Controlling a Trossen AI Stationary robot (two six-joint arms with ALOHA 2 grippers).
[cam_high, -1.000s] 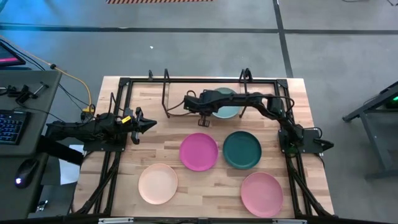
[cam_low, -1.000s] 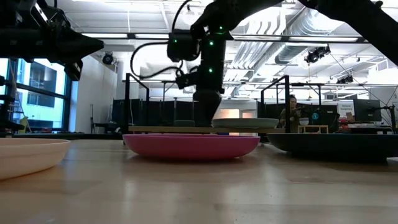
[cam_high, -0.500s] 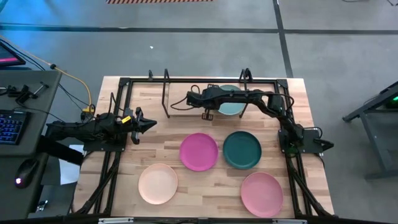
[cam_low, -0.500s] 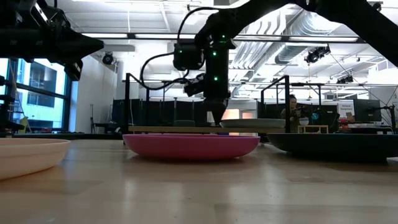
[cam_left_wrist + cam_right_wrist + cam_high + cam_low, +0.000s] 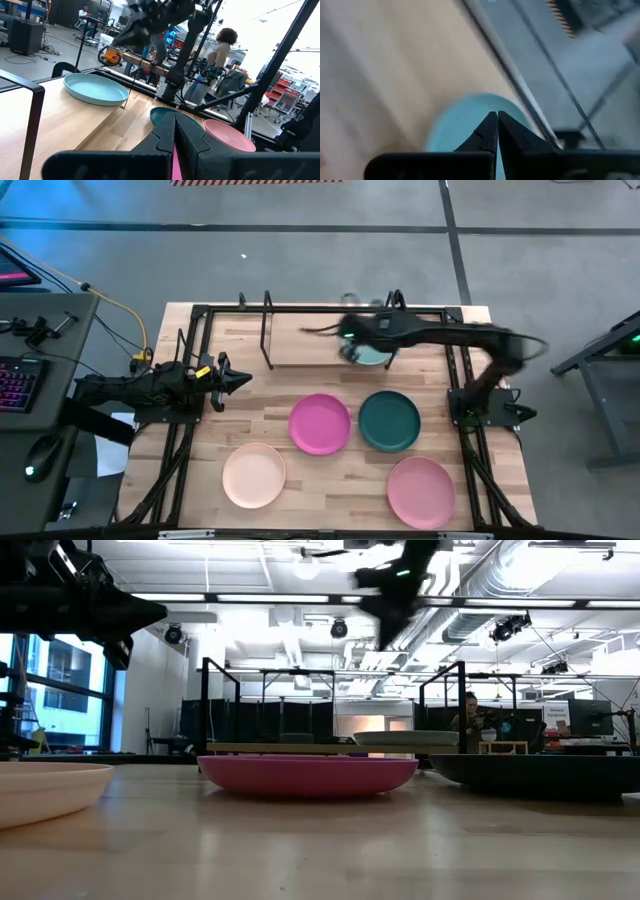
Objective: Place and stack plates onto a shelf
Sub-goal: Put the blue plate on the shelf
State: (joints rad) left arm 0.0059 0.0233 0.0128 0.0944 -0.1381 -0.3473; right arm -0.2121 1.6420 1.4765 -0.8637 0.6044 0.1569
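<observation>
Two robot arms at a wooden tabletop (image 5: 270, 395); one plate sits on the shelf, four wait below.

Nearest the front edge lie the cream plate (image 5: 254, 475) and the light pink plate (image 5: 421, 491). Behind them, mid-table, sit the magenta plate (image 5: 320, 423) and the dark green plate (image 5: 389, 420), side by side. The left end effector (image 5: 235, 381) hovers at the left side, fingers pressed together and empty. Farthest back, the pale teal plate (image 5: 376, 354) rests on the shelf (image 5: 300, 350). The right end effector (image 5: 347, 340), blurred, hangs above that plate's left edge, fingers together, gripping nothing. The dark green plate lies just forward of it, likely the right arm's closest pick; the magenta plate sits between both arms.
</observation>
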